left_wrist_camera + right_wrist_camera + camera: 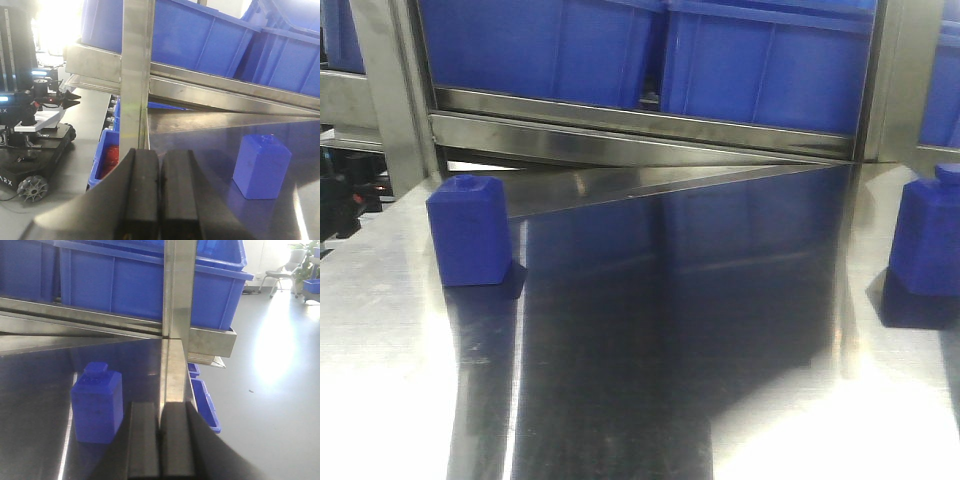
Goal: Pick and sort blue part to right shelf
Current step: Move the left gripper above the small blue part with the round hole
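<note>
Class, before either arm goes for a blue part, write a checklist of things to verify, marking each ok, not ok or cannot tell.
1. Left blue part upright on the table: ok.
2. Right blue part fully in the front view: not ok, cut by the frame edge.
3. Left gripper open for grasping: not ok, shut and empty.
4. Right gripper open: not ok, shut and empty.
5. Room inside the blue bins on the shelf: cannot tell, insides hidden.

Factory workshop; steel rack (620,128), blue storage bins (540,45)

left gripper (160,192): jaws pressed together, empty | right gripper (160,440): same
</note>
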Robot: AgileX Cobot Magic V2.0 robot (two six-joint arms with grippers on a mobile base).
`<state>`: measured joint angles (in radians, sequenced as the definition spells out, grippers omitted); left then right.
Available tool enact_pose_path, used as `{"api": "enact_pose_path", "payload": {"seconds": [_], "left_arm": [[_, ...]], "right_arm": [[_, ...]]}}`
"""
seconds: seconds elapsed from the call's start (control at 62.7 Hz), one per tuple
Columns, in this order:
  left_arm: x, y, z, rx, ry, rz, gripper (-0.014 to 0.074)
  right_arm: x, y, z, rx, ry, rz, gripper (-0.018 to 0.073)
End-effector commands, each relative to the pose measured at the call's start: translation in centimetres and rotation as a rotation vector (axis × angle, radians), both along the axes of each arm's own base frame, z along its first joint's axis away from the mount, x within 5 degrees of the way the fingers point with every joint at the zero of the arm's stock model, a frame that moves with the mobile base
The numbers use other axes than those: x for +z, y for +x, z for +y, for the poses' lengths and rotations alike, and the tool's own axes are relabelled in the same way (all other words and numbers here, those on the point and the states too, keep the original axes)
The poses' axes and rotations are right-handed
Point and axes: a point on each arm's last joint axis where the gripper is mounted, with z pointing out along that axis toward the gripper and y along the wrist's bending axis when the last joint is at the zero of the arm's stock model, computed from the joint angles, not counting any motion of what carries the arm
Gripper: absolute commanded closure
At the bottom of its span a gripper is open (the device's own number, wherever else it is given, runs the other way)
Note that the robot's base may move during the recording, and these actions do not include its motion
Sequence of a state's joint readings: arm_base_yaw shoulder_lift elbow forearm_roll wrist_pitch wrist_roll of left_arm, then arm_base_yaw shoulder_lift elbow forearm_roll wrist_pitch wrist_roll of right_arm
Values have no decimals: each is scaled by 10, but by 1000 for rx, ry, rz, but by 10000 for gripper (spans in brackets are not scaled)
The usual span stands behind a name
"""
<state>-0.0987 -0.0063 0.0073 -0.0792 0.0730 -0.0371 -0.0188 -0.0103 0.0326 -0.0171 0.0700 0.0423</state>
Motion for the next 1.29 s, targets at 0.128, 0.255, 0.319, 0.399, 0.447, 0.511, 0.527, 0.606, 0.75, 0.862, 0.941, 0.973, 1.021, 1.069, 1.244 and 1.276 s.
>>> {"api": "enact_pose_path", "payload": {"seconds": [0.128, 0.255, 0.319, 0.399, 0.447, 0.511, 0.527, 0.606, 0.75, 0.862, 0.941, 0.973, 1.021, 1.069, 1.244, 1.276], "left_arm": [[2, -1, 0, 0, -17, -92, 472], [2, -1, 0, 0, -17, -92, 472], [2, -1, 0, 0, -17, -92, 472], [2, -1, 0, 1, -18, -96, 472], [3, -1, 1, 1, -21, -104, 472], [4, -1, 1, 2, -23, -116, 472], [5, -1, 1, 3, -23, -121, 472], [9, -2, 1, 7, -29, -173, 472], [32, -8, 3, 23, -51, -373, 472], [62, -12, 3, 15, -51, -373, 472], [95, -15, 2, -2, -41, -319, 472], [110, -15, 1, -8, -36, -304, 472], [128, -12, 0, -20, -29, -244, 470], [143, -6, -1, -31, -21, -160, 468], [176, 33, -12, -94, -1, 162, 398], [178, 41, -14, -105, 1, 203, 371]], "right_arm": [[17, -3, 0, -5, -9, -135, 524], [17, -3, 0, -5, -9, -135, 524], [17, -3, 0, -5, -9, -135, 524], [17, -3, 0, -5, -9, -135, 524], [17, -3, 0, -5, -9, -135, 524], [17, -3, 0, -5, -9, -135, 524], [17, -3, 0, -5, -9, -135, 524], [17, -3, 0, -5, -9, -135, 524], [17, -3, 0, -5, -9, -135, 524], [17, -3, 0, -5, -9, -135, 524], [18, -3, 0, -5, -9, -136, 524], [18, -3, 0, -5, -9, -136, 524], [18, -3, 0, -5, -9, -136, 524], [18, -3, 0, -5, -9, -136, 524], [18, -3, 0, -5, -9, -136, 524], [18, -3, 0, -5, -9, -136, 524]]}}
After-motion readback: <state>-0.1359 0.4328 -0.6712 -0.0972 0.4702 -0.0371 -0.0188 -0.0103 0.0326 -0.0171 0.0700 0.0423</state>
